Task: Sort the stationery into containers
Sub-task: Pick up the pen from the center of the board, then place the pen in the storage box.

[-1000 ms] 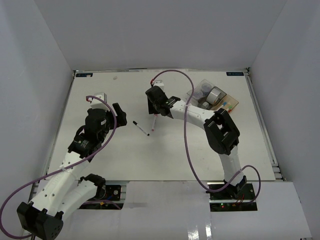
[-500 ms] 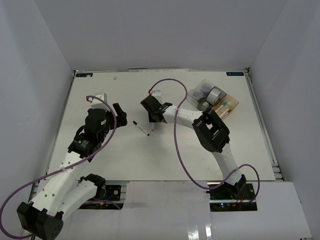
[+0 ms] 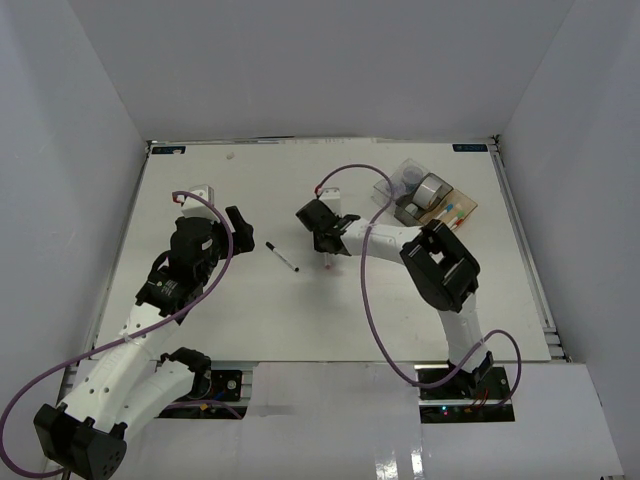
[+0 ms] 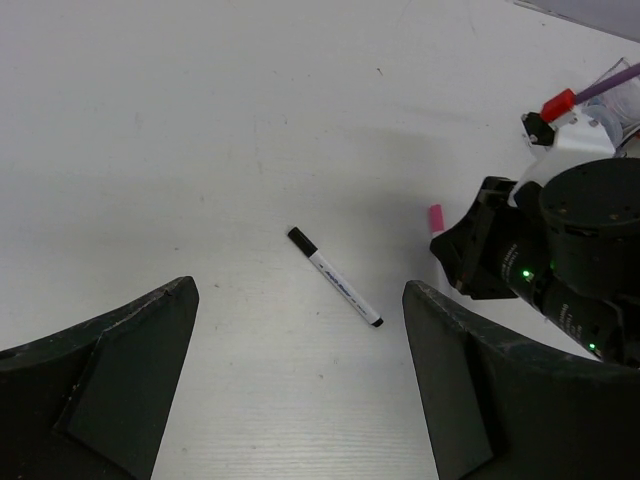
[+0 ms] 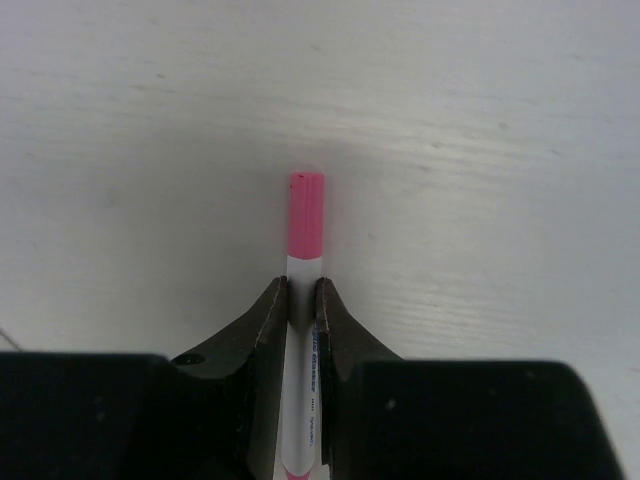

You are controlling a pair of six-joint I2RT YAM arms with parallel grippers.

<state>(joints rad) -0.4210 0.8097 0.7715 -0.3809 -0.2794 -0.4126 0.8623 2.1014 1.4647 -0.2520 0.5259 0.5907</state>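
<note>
A white marker with a pink cap (image 5: 306, 215) lies on the table, and my right gripper (image 5: 302, 285) is shut on its barrel just behind the cap. From above, this gripper (image 3: 328, 248) is low over the table's middle. A black-capped marker (image 3: 282, 257) lies loose to its left, also seen in the left wrist view (image 4: 335, 278). My left gripper (image 4: 297, 300) hovers open and empty short of that marker. The joined containers (image 3: 462, 210) stand at the back right, holding a tape roll (image 3: 431, 189), purple-lidded tubs (image 3: 404, 181) and markers.
The right arm's purple cable (image 3: 352, 170) loops over the table behind the gripper. White enclosure walls (image 3: 90, 150) stand on three sides. The left arm's own cable (image 3: 215, 205) arcs above its wrist.
The right gripper came down and to the right along the pink-capped marker and closed on it. The left arm and the black-capped marker stayed put.
</note>
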